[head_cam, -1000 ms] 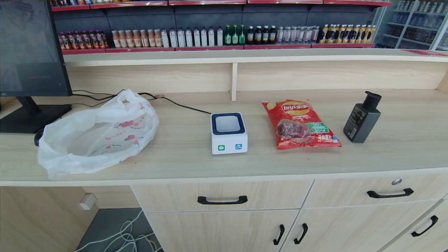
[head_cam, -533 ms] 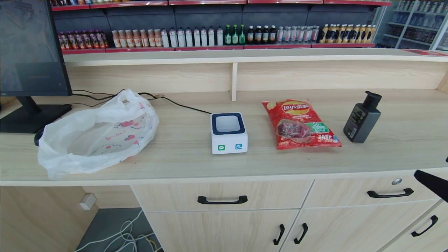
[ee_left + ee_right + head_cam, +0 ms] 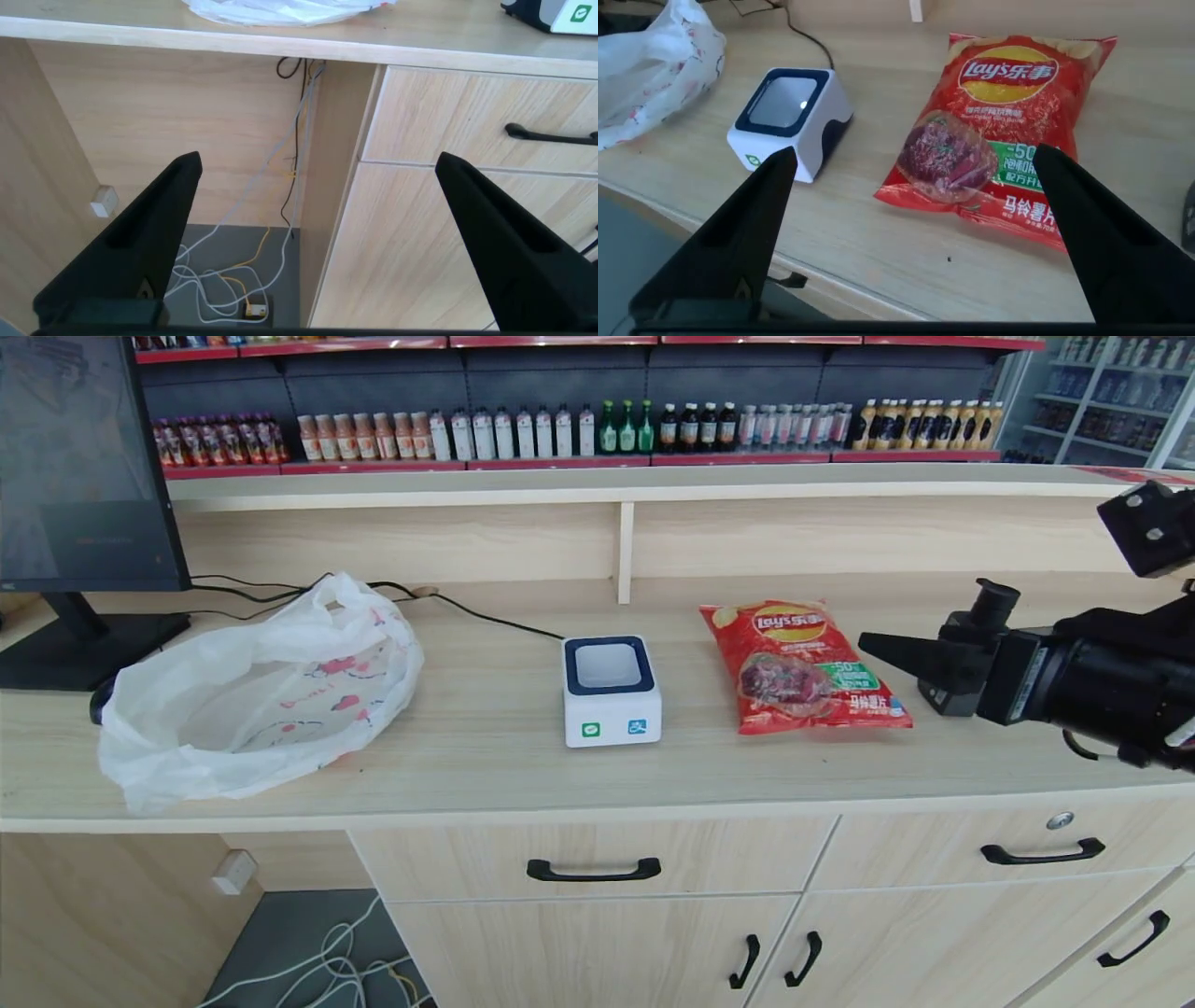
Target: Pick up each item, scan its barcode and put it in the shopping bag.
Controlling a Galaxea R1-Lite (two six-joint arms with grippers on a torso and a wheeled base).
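Here, right fingers (image 3: 738,252) spread near chip bag (image 3: 999,140); head view adds pump bottle (image 3: 991,600), partly masked by them. Left fingers (image 3: 140,243) spread below worktop (image 3: 93,23) front edge.

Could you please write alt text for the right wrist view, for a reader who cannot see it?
The right gripper, its two black fingers wide open, frames a red bag of chips lying flat on a light wooden counter. A white scanner with a dark-rimmed window sits beside the chips, and a white plastic shopping bag lies past the scanner.
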